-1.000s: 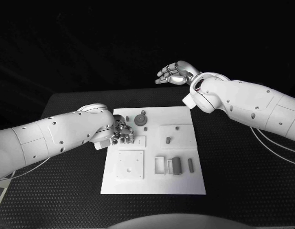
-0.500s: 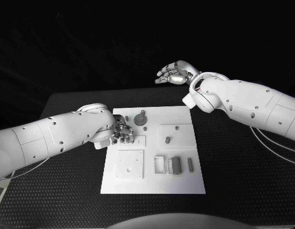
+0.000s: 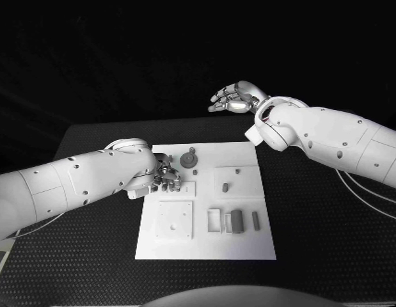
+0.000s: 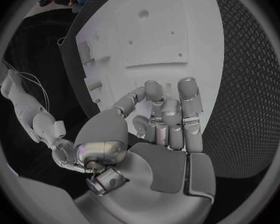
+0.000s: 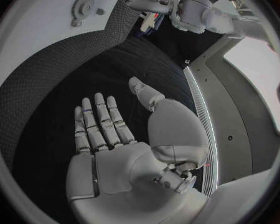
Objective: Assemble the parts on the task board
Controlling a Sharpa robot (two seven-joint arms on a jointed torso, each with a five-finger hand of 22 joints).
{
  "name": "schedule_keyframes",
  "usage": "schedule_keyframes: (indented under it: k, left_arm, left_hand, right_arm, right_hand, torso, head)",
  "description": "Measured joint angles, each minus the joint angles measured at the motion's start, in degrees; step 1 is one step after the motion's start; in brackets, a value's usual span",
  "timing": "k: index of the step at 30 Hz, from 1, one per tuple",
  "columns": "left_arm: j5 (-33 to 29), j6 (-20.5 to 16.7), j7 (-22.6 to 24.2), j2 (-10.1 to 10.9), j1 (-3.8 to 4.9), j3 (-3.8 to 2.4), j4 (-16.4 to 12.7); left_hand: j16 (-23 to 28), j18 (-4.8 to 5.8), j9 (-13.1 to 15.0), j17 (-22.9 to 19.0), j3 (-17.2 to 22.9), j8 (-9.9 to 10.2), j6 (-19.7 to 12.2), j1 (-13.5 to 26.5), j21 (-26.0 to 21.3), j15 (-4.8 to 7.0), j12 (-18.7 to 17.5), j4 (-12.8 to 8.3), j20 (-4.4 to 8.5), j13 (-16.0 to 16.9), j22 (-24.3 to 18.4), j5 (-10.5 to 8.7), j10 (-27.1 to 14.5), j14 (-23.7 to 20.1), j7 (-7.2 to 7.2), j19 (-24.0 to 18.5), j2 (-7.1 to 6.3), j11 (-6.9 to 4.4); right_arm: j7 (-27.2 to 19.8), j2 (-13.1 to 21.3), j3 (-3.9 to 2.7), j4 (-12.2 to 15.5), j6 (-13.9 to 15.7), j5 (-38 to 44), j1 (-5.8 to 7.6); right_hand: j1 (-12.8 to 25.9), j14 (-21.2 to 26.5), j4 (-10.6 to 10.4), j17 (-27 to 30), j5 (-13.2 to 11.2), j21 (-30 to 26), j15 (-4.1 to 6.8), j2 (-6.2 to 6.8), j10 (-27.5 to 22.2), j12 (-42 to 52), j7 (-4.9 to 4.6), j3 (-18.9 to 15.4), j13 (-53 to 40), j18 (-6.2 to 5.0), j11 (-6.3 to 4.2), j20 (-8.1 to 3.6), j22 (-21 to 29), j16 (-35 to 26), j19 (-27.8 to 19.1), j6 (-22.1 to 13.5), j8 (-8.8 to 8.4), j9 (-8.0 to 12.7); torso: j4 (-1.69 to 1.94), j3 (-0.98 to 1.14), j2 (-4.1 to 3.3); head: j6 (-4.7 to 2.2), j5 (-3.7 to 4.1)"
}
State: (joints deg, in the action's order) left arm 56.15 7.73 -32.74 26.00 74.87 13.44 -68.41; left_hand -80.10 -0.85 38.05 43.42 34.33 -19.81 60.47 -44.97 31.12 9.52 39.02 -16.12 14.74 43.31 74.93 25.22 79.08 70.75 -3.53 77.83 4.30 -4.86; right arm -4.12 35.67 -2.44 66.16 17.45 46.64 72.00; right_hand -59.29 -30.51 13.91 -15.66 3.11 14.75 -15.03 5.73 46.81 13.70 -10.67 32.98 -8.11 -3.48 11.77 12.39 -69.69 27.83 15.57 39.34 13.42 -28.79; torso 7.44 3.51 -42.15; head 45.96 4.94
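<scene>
The white task board (image 3: 207, 246) lies in the middle of the table. On it sit a grey gear (image 3: 190, 158), a small grey peg (image 3: 225, 187) and two upright grey blocks (image 3: 237, 220). My left hand (image 3: 166, 178) hovers at the board's left edge beside the gear, fingers curled in. In the left wrist view that hand (image 4: 159, 124) shows nothing between its fingers above the board (image 4: 177, 15). My right hand (image 3: 235, 99) is raised beyond the table's far edge, well away from the board. Its fingers (image 5: 99, 124) are spread and empty, and the gear (image 5: 84, 6) lies far off.
The black table (image 3: 327, 243) runs wide on both sides of the board. Square recessed plates (image 3: 174, 220) and a slot (image 3: 214, 220) mark the board's near half. My right forearm (image 3: 336, 141) hangs over the table's far right corner.
My left hand has not moved. The right hand and the parts have stayed put.
</scene>
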Motion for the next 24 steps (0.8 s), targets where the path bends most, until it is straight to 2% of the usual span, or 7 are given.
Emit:
schedule_keyframes:
  k: [7,16,24]
  left_arm:
    - [1.32,0.39,-0.01,-0.14,0.01,-0.05,-0.09]
    - [3.02,0.40,-0.31,-0.71,0.02,-0.07,-0.07]
    - [3.88,0.43,-0.40,-0.78,-0.01,-0.13,-0.18]
  left_hand:
    - [-0.34,0.00,-0.02,-0.06,0.06,0.00,0.13,0.00,0.23,0.10,0.02,-0.06,0.01,-0.01,-0.01,-0.22,0.07,0.11,-0.04,0.04,0.00,-0.05]
    - [-0.63,0.01,0.32,-0.24,1.12,-0.61,0.28,0.45,0.66,0.12,0.25,-1.12,0.01,-0.01,-0.01,0.68,0.37,0.32,0.06,0.21,-0.46,-0.17]
    - [-0.89,0.01,0.30,-0.31,1.27,-0.64,0.44,0.68,0.90,0.16,0.64,-1.27,0.12,-0.01,-0.01,0.79,0.58,0.44,0.09,0.35,-0.23,-0.36]
  right_arm:
    - [0.01,0.06,0.00,0.00,-0.03,0.00,0.00]
    - [0.02,0.01,0.00,0.03,-0.05,0.00,0.00]
    - [0.03,-0.01,0.00,0.01,-0.12,0.00,-0.01]
  right_hand:
    - [0.00,0.00,0.00,0.00,0.00,-0.22,0.00,0.00,0.00,-0.22,0.00,0.00,0.08,0.00,0.00,0.00,0.00,0.00,0.00,0.00,0.00,0.00]
    - [0.00,0.00,0.00,0.05,0.00,-0.22,0.01,0.00,0.12,-0.22,0.00,0.00,0.13,0.00,0.12,0.00,-0.06,0.00,0.00,0.00,0.00,0.00]
    - [0.00,0.00,0.00,0.04,0.00,-0.22,0.01,0.00,0.21,-0.22,0.00,0.00,0.19,0.01,0.21,0.00,-0.11,0.00,0.00,0.00,0.00,0.05]
  torso:
    - [-0.01,0.02,0.00]
    - [0.03,-0.03,0.00]
    - [0.00,-0.03,-0.02]
  head:
    - [0.05,0.06]
    - [0.11,0.07]
    - [0.11,0.04]
